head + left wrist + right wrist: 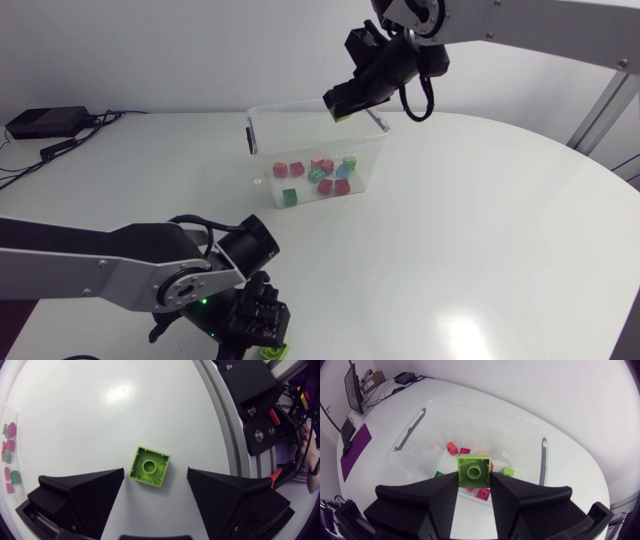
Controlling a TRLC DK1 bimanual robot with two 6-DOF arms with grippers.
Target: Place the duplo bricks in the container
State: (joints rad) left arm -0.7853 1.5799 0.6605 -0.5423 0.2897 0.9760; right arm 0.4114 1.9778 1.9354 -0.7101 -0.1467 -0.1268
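Jaws of the left gripper (155, 477) stand wide open, pointed down at the table (480, 220) near its front edge on the left side. A lime-green loose brick (149, 466) lies on the table between the two fingers, hollow side up, slightly turned, with clear white surface on both sides of it; neither finger touches it. In the head view only a sliver of this brick shows beneath the gripper. Jaws of the right gripper (340, 108) are closed narrow on a second lime-green brick, the held brick (474, 471), pinched from two sides at the fingertips with its hollow face toward the wrist camera. This gripper hangs over the far right corner of the container (370, 165), a clear plastic tub standing at the far middle of the table, well apart from the left gripper. The held brick appears to sit above the rim rather than inside the tub, though the head view is too tight at that corner to confirm. A black handle (249, 135) shows at the tub's left end; the right wrist view shows one at each end. On the tub floor lies a loose scatter of bricks (320, 175) in red, pink, green and orange, spread from left to right, some touching one another.
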